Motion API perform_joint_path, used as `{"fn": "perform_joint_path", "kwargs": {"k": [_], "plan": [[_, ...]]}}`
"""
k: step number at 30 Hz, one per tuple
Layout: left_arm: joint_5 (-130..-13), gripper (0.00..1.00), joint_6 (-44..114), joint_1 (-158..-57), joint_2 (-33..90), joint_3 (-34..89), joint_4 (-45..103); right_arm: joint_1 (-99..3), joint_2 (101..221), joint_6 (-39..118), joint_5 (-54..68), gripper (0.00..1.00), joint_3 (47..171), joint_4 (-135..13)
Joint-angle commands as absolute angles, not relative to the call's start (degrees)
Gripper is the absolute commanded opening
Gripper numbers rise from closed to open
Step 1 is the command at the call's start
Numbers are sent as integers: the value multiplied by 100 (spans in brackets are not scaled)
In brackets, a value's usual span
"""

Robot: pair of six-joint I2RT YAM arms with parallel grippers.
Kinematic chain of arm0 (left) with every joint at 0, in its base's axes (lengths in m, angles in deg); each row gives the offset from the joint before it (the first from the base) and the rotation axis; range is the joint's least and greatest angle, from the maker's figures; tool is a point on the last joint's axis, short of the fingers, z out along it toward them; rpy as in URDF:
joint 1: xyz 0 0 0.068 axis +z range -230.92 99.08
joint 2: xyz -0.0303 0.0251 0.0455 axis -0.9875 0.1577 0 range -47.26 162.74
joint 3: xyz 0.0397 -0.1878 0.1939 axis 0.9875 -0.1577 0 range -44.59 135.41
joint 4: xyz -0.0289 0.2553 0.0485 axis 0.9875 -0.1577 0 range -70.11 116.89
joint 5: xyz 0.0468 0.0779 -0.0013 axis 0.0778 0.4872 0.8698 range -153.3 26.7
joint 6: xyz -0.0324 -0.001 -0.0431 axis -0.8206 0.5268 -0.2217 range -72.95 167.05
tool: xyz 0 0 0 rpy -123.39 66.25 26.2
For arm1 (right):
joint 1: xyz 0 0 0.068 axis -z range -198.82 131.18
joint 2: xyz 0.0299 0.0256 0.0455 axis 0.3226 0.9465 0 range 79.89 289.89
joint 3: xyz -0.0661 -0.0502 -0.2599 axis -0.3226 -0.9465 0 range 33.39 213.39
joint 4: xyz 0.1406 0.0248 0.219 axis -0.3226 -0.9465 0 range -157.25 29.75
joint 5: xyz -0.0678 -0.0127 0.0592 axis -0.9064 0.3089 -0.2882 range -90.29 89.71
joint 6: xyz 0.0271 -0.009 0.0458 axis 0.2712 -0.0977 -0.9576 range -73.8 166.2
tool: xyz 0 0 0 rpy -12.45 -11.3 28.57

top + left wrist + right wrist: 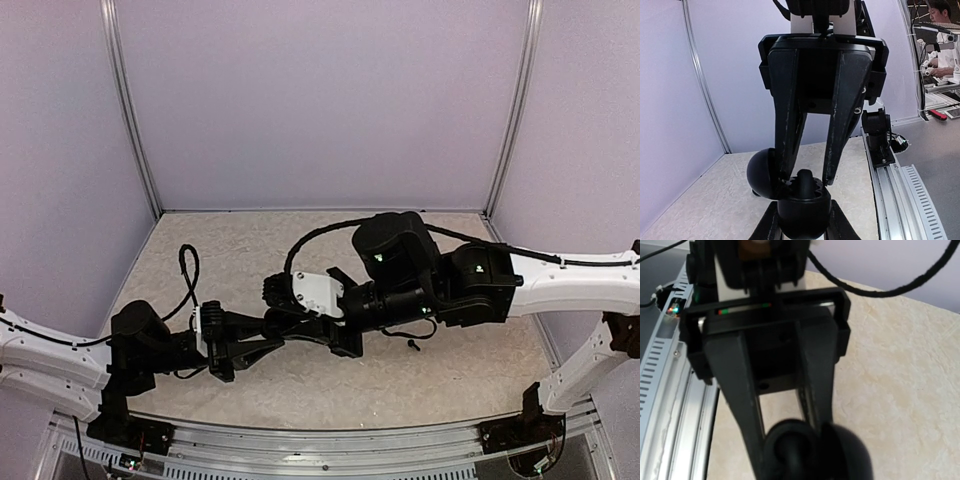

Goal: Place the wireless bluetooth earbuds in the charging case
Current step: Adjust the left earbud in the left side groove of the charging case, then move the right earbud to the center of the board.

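Note:
In the left wrist view my left gripper is shut on the charging case, a glossy black pebble held upright. Its lid is swung open to the left. One earbud stands in the case's mouth, stem up. My right gripper comes down from above with its fingers either side of that bud, slightly apart from it. The right wrist view shows, blurred: the left gripper, the case, the lid. In the top view both grippers meet at centre left and hide the case. A second bud is not made out.
A small dark speck lies on the table under the right arm; I cannot tell what it is. A black cable loop lies at the left. The aluminium rail runs along the near edge. Lilac walls enclose the table.

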State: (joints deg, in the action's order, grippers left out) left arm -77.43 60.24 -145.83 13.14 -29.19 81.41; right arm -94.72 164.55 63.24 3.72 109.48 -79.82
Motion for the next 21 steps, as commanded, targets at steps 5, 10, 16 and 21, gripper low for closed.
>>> {"fn": "perform_joint_path", "kwargs": {"k": [5, 10, 16, 21], "plan": [[-7895, 1, 6013, -14581, 1319, -2806, 8560, -9491, 15981, 6409, 720, 28, 10602, -7623], [-7912, 1, 5958, -14540, 1360, -2832, 8636, -9490, 15671, 6379, 979, 37, 10429, -7393], [-7917, 1, 5905, -14498, 1373, -2872, 8725, -9105, 15305, 5971, 986, 45, 10194, -7156], [-7915, 1, 5857, -14474, 1386, -2901, 8787, -7812, 14786, 5018, 1305, 49, 9462, -6687]]}}
